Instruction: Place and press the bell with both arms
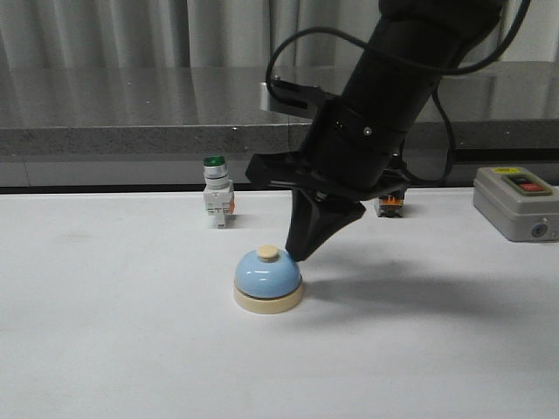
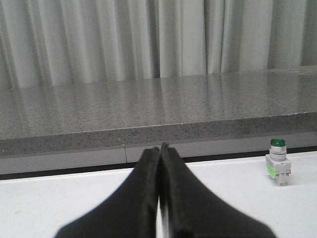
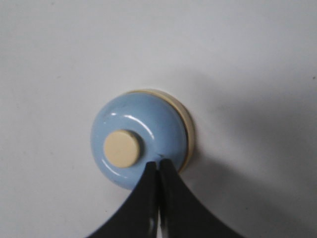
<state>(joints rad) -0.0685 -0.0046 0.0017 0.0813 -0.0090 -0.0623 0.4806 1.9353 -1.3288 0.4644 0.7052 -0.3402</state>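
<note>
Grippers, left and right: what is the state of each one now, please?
Left gripper: closed, holding nothing.
Right gripper: closed, holding nothing, tips at the bell's dome.

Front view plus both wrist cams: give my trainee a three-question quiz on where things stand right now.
1. True or false: the right gripper has its fingers spread wide around the bell.
2. Which stands left of the bell in the front view: A) grey box, B) green-capped switch, C) a cup?
3. Fill in: the right fingertips sit beside the bell's cream ____, not on it.

Key
1. False: the fingers are closed together, tips at the dome's edge.
2. B.
3. Button.
</note>
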